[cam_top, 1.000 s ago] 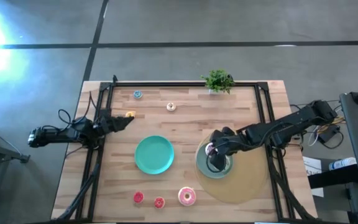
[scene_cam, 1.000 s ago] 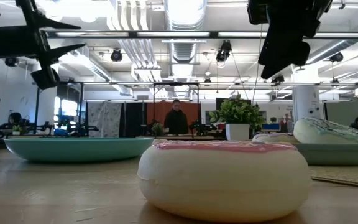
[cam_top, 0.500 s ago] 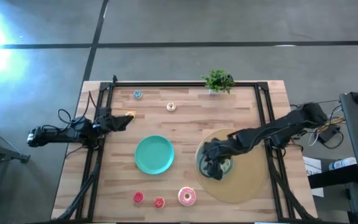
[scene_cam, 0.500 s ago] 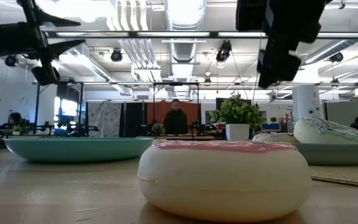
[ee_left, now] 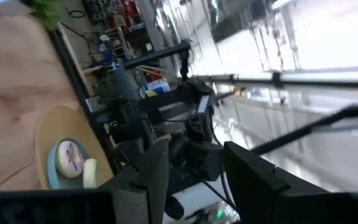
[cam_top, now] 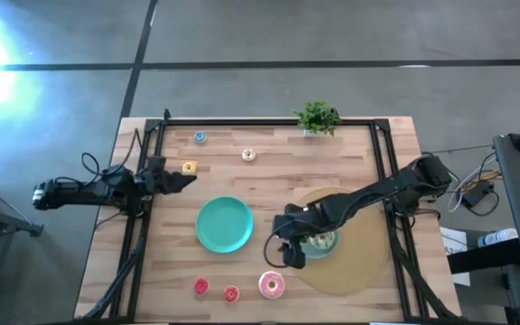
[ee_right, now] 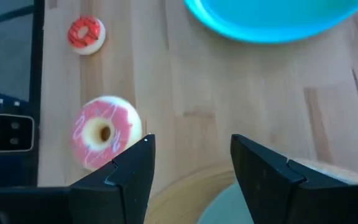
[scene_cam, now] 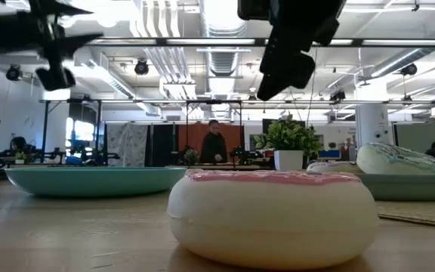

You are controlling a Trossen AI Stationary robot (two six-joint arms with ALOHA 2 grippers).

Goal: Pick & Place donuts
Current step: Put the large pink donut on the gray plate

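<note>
Three donuts line the lower edge of the high view: a red donut [cam_top: 201,286], a second small red one [cam_top: 231,293] and a larger pink frosted donut [cam_top: 272,285], which also fills the foreground of the low view [scene_cam: 272,217]. Just above and right of the pink one, the right gripper [cam_top: 287,255] hangs with its fingers spread and nothing between them, between the empty teal plate [cam_top: 224,224] at centre and the right-hand plate [cam_top: 311,248], which holds two larger donuts on a round tan mat [cam_top: 359,262]. At mid-left the left gripper [cam_top: 177,179] hovers with its fingers parted and empty, just beside a tiny yellow donut [cam_top: 189,167]. Toward the top lie a cream donut [cam_top: 248,154], a blue donut [cam_top: 199,137] and a potted plant [cam_top: 317,117].
</note>
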